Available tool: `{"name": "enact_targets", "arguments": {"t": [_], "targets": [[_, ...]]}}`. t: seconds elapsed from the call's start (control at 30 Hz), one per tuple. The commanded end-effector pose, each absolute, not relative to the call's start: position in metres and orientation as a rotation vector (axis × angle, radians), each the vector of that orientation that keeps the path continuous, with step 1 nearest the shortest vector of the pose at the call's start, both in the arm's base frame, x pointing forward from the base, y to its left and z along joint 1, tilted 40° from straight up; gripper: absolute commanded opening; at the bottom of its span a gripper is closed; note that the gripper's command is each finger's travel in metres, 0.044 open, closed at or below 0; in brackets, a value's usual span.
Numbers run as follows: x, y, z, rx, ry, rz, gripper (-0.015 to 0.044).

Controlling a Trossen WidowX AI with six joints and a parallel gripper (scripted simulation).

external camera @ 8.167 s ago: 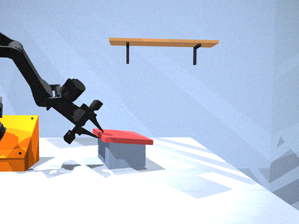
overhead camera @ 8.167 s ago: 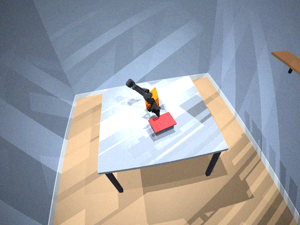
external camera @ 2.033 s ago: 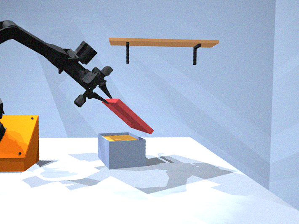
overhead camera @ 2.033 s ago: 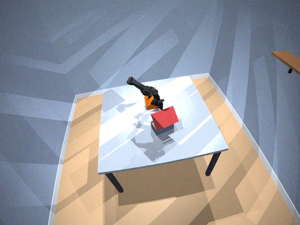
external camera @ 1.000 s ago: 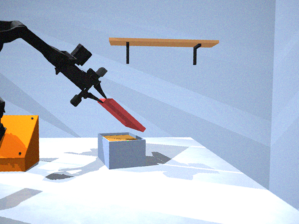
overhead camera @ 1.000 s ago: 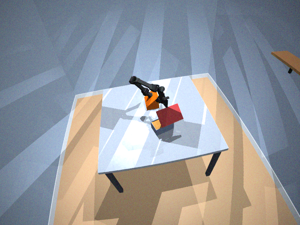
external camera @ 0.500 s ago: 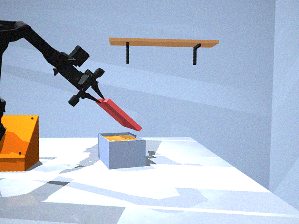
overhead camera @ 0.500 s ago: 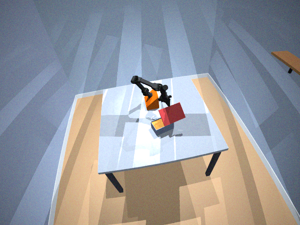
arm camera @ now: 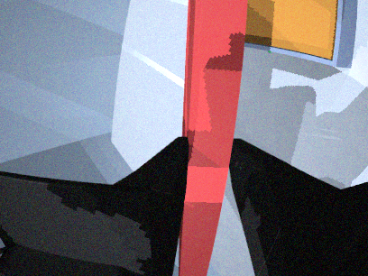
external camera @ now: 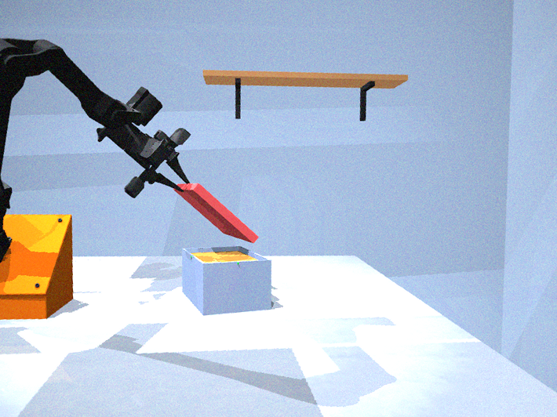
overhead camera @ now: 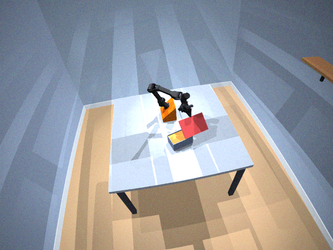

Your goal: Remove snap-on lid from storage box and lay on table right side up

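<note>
The red lid (overhead camera: 194, 126) (external camera: 219, 214) (arm camera: 216, 99) is off the box and in the air, steeply tilted with its far end lower. My gripper (overhead camera: 190, 115) (external camera: 185, 186) (arm camera: 208, 148) is shut on the lid's upper edge, with one finger on each side of it. The grey-blue storage box (overhead camera: 183, 145) (external camera: 237, 287) (arm camera: 347, 33) stands upright and open on the table, and its orange inside shows. In the top view the lid covers the box's right part. In the exterior view the lid hangs above the box without touching it.
The pale table (overhead camera: 134, 172) (external camera: 197, 407) carries the orange wedge-shaped arm base (overhead camera: 169, 117) (external camera: 24, 304) behind the box. A wooden shelf (overhead camera: 318, 64) (external camera: 305, 77) is mounted on the wall, well away from the arm.
</note>
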State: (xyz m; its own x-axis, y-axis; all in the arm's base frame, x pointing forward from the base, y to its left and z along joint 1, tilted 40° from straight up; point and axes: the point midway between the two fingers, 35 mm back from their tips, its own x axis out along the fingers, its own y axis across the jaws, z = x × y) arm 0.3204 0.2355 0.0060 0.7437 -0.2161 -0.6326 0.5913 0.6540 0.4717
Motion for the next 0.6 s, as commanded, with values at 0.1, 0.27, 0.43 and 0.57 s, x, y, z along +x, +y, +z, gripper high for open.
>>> {"name": "enact_targets", "arguments": {"t": [0.1,0.27,0.43,0.57], "targets": [[0.316,0.25,0.003,0.738,0.558,-0.475,0.0],[0.312,0.257,-0.002,0.738,0.559,-0.475,0.0],[0.308,0.264,-0.008,0.739,0.559,-0.475,0.0],[0.304,0.27,-0.013,0.739,0.559,-0.475,0.0]]}}
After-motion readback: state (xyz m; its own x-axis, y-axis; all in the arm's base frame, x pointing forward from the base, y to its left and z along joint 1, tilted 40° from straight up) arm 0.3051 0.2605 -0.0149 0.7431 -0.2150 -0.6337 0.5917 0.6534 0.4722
